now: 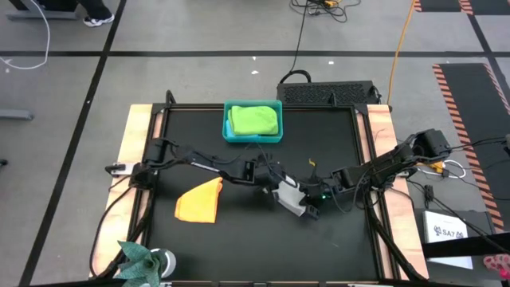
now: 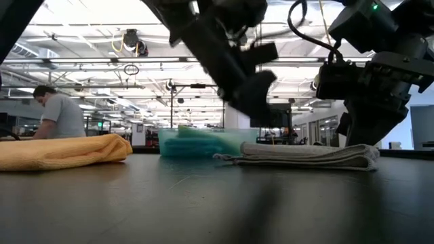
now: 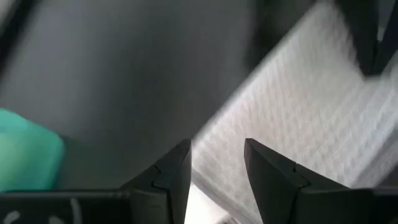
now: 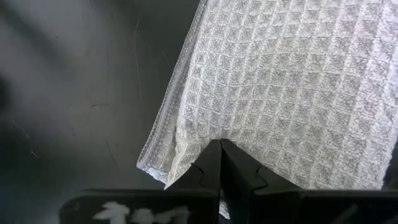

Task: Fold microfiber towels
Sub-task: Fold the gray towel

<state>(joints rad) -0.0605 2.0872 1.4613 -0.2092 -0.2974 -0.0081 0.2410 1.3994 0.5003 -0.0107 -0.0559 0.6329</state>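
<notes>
Folded grey towel [image 2: 305, 156] centre frame; lime towel [image 1: 254, 119] in teal bin [image 1: 226, 135]; left gripper [image 3: 216, 171] open, right gripper [image 4: 219, 163] closed on grey towel.

Waffle-textured grey towel [image 4: 292, 87] lies on matt black table [image 4: 74, 112].

Light grey towel [image 4: 292, 93] at table centre, woven in a small waffle grid of raised squares (paler at its hemmed edge). Orange-yellow towel [image 1: 199, 201] plain, to the left on the matte black table [image 1: 335, 143]. Lime green towel [image 1: 255, 119] plain, inside the teal bin [image 1: 226, 131] at the far side.
</notes>
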